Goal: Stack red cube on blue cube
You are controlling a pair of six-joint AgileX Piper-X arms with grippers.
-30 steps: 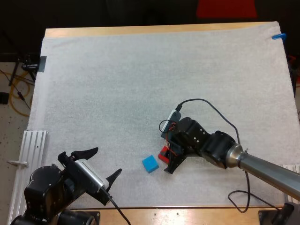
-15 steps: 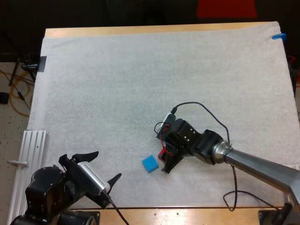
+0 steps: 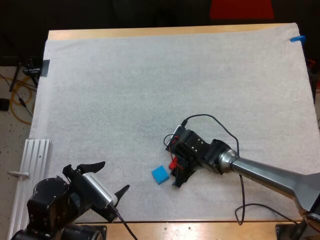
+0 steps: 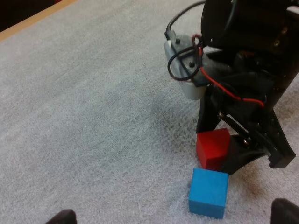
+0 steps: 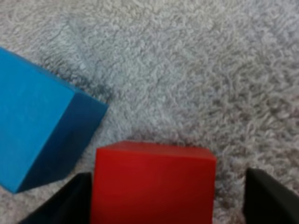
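Right now the right gripper is down low over the white mat, on the side nearest the arms and a little right of the middle. The red cube sits between its two black fingers. The grip is not closed. In the right wrist view one finger lies right against one side of the cube, while the other stands clear, with a strip of mat showing between it and the opposite face. The fingers are spread around the cube rather than pressing it from both sides.

The red cube appears to rest on the mat, not on top of anything. The blue cube lies just beside it, to its left in the high view and slightly nearer the arms, flat on the mat and turned at an angle. The two cubes are close but apart, with a narrow gap of mat between them.

The left gripper hangs over the near left part of the mat, well apart from both cubes and facing them. Its fingers are spread wide and hold nothing.
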